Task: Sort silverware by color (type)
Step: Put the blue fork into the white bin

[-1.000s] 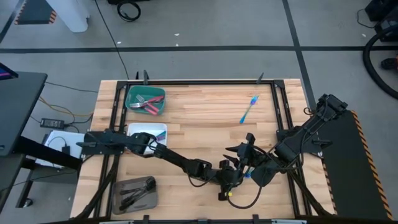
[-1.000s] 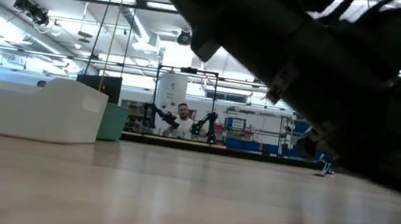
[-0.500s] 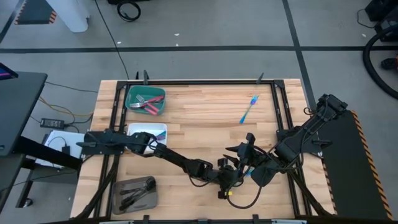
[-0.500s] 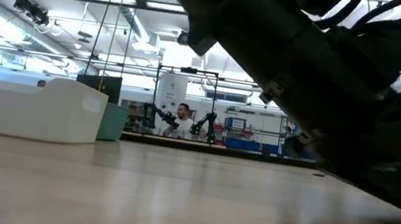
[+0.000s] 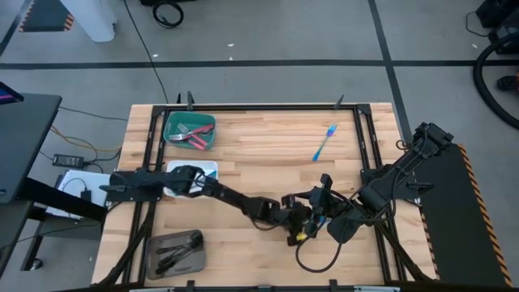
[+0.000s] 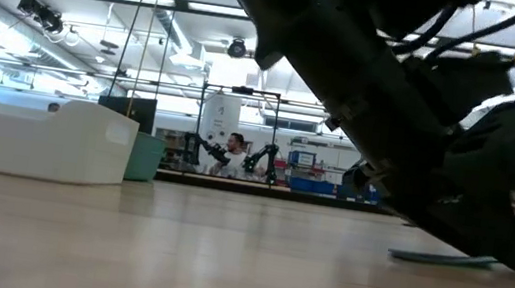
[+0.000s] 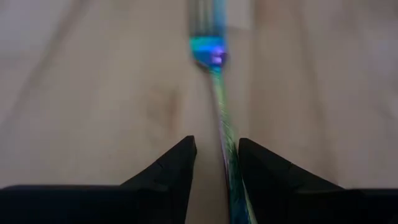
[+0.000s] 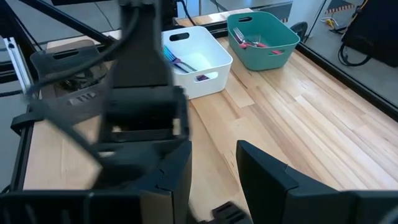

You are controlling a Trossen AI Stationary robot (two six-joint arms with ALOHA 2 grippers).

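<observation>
1. Straddling the iridescent fork [image 7: 219,93], our left gripper [image 7: 214,163] has its fingers apart, one on each side of the slim handle, nothing clamped yet. The fork lies flat on the table [image 5: 268,150], near the front edge toward the right.
2. We should centre the handle in the gap first; it sits nearer one finger, so a squeeze now could flick it sideways.
3. We go down until the tips almost touch the wood, then close gently. A thin, slick handle will likely pivot if pinched too high.
4. Our right gripper [image 8: 213,163] waits just beside, fingers also apart and empty. We would keep it still, since the two arms crowd each other here.
5. Once lifted, the fork belongs in the white tray [image 5: 209,168], where matching iridescent pieces [image 8: 179,62] already lie, not the teal tray [image 5: 172,123] with the red ones or the grey tray [image 5: 157,243].
6. A blue piece [image 5: 324,143] at the back right is left for later.
</observation>
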